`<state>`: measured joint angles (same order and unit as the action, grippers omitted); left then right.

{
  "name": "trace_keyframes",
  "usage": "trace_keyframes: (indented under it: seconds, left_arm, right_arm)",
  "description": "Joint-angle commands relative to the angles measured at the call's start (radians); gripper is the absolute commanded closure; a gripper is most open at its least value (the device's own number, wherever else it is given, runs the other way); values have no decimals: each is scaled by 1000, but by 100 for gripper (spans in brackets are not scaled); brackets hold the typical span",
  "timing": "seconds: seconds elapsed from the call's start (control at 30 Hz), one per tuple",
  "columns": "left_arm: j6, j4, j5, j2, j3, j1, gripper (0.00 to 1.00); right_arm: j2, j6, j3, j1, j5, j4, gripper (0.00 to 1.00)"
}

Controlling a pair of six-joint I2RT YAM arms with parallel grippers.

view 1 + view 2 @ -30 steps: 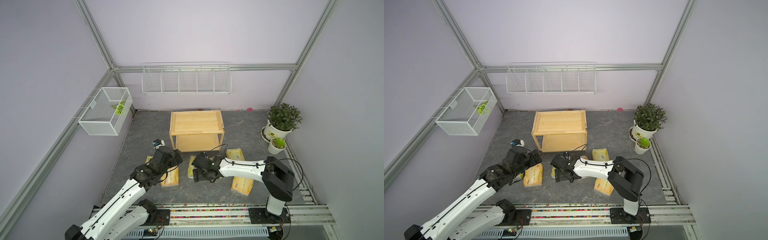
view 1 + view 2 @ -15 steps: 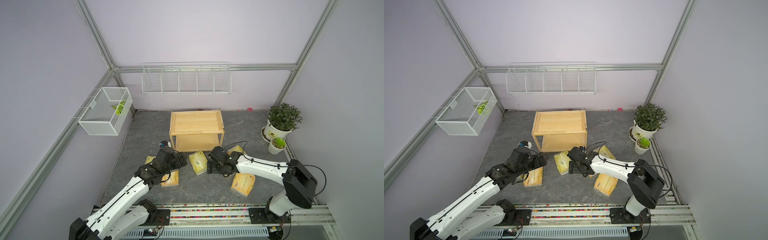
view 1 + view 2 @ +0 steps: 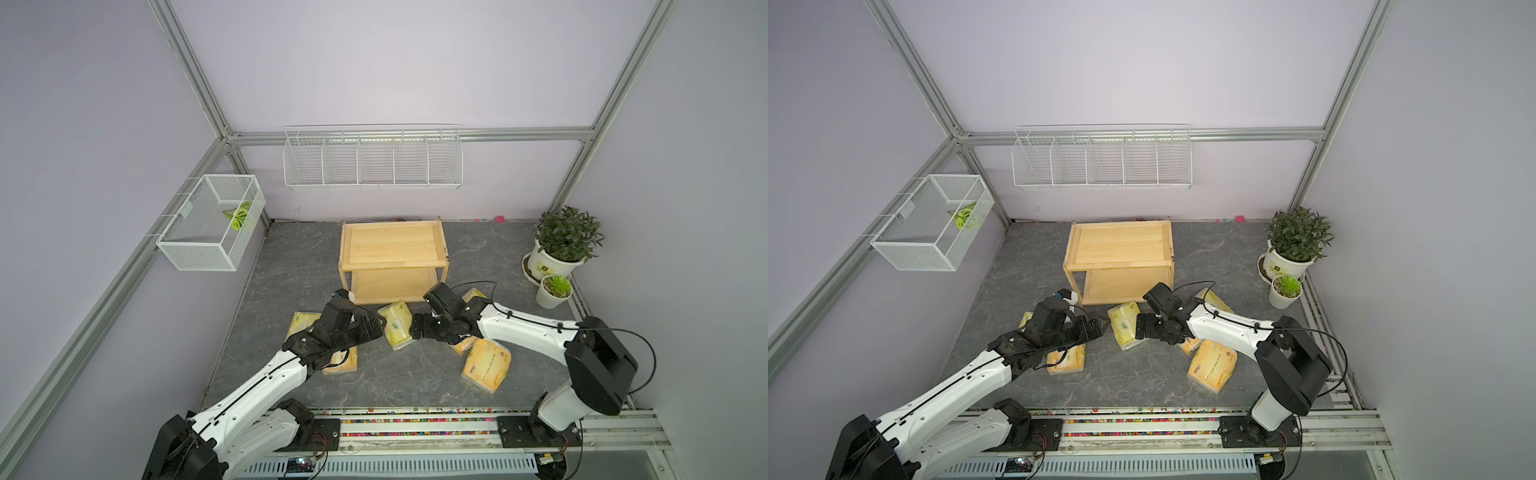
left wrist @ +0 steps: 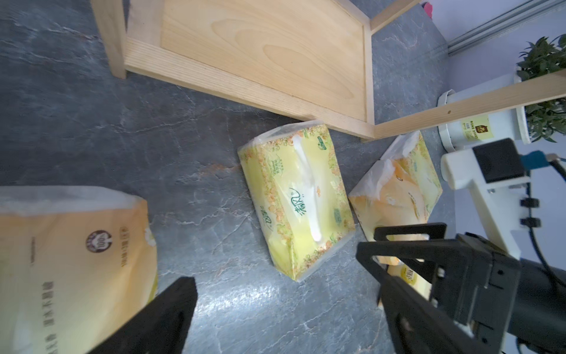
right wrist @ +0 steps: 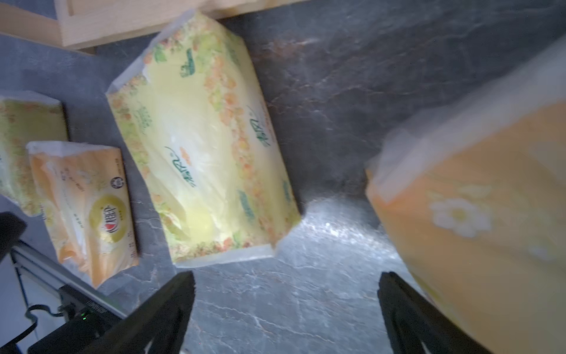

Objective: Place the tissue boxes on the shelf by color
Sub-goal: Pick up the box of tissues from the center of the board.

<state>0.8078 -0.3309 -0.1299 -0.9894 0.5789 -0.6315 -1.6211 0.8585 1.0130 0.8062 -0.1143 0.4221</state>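
While the left gripper (image 4: 283, 285) and right gripper (image 5: 284, 279) hang spread and empty, a yellow-green tissue pack (image 3: 397, 328) lies between them

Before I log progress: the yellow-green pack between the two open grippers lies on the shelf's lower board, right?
No: the yellow-green pack lies on the floor in front of the shelf, as both top views show. The rest holds.

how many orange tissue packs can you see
3. One orange plastic-wrapped tissue pack lies partly under the left arm, another peeks from beneath the right arm, the third lies beside that arm. Arms may hide more.
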Motion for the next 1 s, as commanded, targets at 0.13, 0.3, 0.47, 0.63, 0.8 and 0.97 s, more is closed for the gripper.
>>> trace_keyframes:
  seconds: [0.13,0.3,0.47,0.63,0.8,0.97]
  left_arm:
    - [23,115,-31,-53,-17,-7,0]
    - [34,157,-28,-101,-37,-7,0]
    - [51,196,-15,-131,-67,-7,0]
    - [63,227,-9,-156,-82,-7,0]
    - [97,229,-8,-198,-73,-7,0]
    - [96,248,-14,-225,-70,-7,0]
  right_arm:
    - [-103,-16,67,-1,-25,-59,1]
    - [-145,-8,64,-5,-42,-115,1]
    - [-151,4,17,-6,-112,-229,1]
    - [-108,63,-84,7,-194,-405,1]
    - [-78,153,-175,52,-220,-543,1]
    - [-50,233,-245,96,-189,-636,1]
